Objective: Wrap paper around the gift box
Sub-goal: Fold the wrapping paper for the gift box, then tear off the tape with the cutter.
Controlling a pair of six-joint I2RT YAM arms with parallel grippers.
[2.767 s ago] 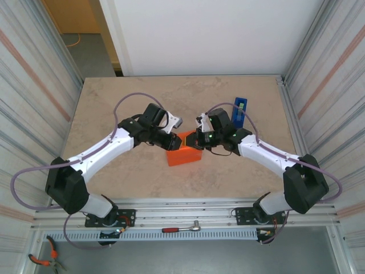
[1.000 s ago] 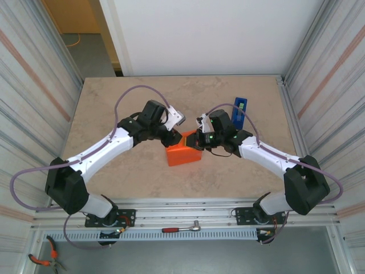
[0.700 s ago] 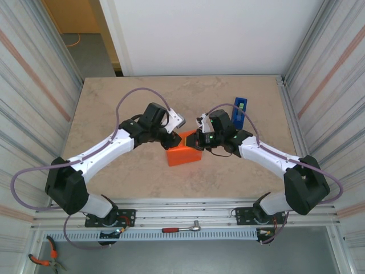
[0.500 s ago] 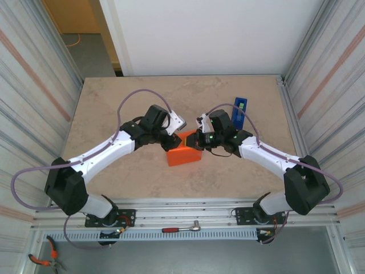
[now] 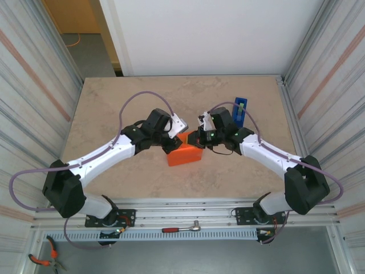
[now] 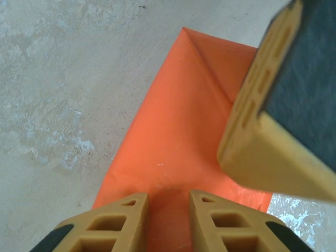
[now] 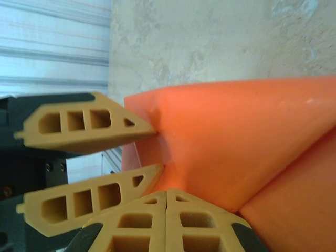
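Note:
The gift box (image 5: 183, 155) lies mid-table as a flat orange block, its faces covered by the orange paper (image 6: 173, 131). A paper flap (image 5: 186, 137) rises at its far end between both grippers. My left gripper (image 5: 171, 142) comes in from the left. In the left wrist view the left gripper (image 6: 168, 198) has its jaws narrowly apart on a fold of paper. In the right wrist view its fingers (image 7: 105, 123) stand apart at the paper's edge. My right gripper (image 5: 194, 138) is shut, and the right gripper (image 7: 166, 192) rests its joined tips against the paper. One of its fingers (image 6: 273, 131) hangs over the box.
A blue tape dispenser (image 5: 241, 111) stands upright behind the right arm. Corrugated metal walls (image 5: 40, 91) close in both sides of the beige tabletop (image 5: 131, 97). A wrench (image 5: 182, 229) and pliers (image 5: 43, 260) lie below the table's near edge.
My left arm has moved right, bringing its gripper onto the paper flap at the box's far end, jaws widening slightly. The right gripper stays shut in nearly the same place.

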